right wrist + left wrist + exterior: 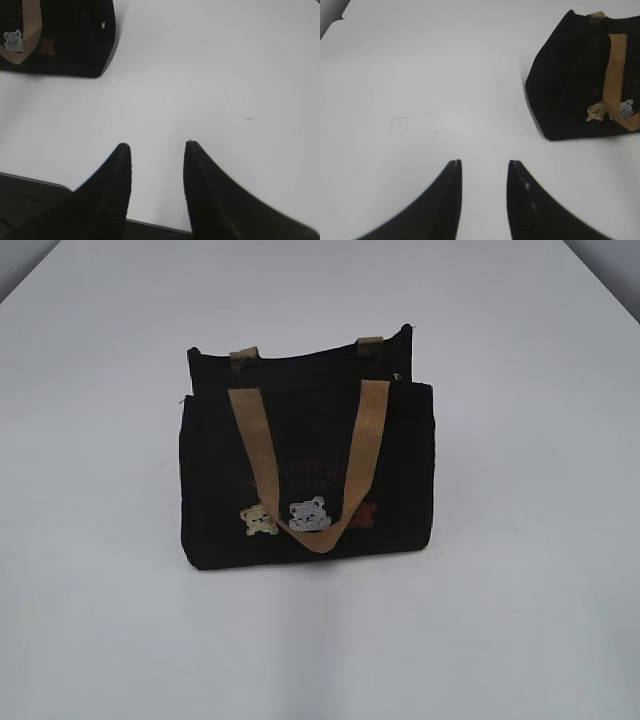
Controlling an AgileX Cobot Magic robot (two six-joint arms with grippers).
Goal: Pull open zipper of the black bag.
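The black bag (pixel 305 480) stands upright mid-table, with a tan handle (pixel 305 455) hanging down its front and bear patches (pixel 310 513) low on the face. Its zipper runs along the dark top edge (pixel 300 372). A tiny pale speck (pixel 398 378) at the right top corner may be the pull tab, but I cannot tell. Neither gripper shows in the exterior view. My left gripper (pixel 484 162) hovers open over bare table, with the bag (pixel 570 80) ahead to its right. My right gripper (pixel 156 145) is open and empty, the bag (pixel 70 40) ahead to its left.
The white table (pixel 520 620) spreads wide around the bag. Its near edge (pixel 35 182) lies just under my right gripper, with dark space below. A table corner (pixel 332 22) shows at the far left of the left wrist view.
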